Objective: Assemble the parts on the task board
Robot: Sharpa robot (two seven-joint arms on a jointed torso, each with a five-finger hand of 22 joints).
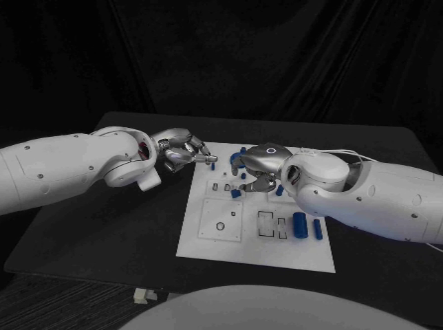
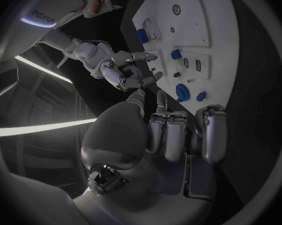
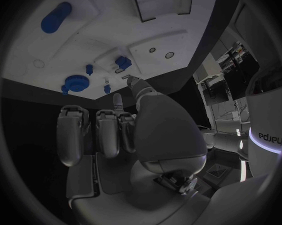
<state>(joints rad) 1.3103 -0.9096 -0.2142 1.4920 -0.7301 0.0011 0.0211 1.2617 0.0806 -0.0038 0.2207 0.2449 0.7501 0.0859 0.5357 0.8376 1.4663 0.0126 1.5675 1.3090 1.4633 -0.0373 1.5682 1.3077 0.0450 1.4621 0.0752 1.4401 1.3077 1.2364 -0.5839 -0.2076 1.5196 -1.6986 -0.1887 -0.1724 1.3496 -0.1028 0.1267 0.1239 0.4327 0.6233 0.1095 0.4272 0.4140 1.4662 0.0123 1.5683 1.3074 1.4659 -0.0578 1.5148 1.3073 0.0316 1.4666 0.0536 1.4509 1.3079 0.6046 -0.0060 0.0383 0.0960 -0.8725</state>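
Observation:
The white task board [image 1: 243, 237] lies in the middle of the black table. Blue parts sit on it: a long cylinder [image 1: 300, 225] and a shorter piece [image 1: 318, 228] near its right edge, and small pegs [image 1: 235, 193] further up. My left hand [image 1: 187, 152] hovers at the board's far left corner with its fingers curled in and nothing in them. My right hand [image 1: 256, 168] hangs over the board's far middle, thumb and a finger [image 3: 131, 82] reaching toward the board, holding nothing. A round blue gear [image 3: 75, 82] and a blue block [image 3: 122, 62] lie just ahead of it.
Both white forearms cross low over the table, the right one [image 1: 380, 196] covering the board's right upper part. The board has several bare recesses [image 1: 221, 225] on its near left. Black tabletop [image 1: 113, 234] lies left of the board.

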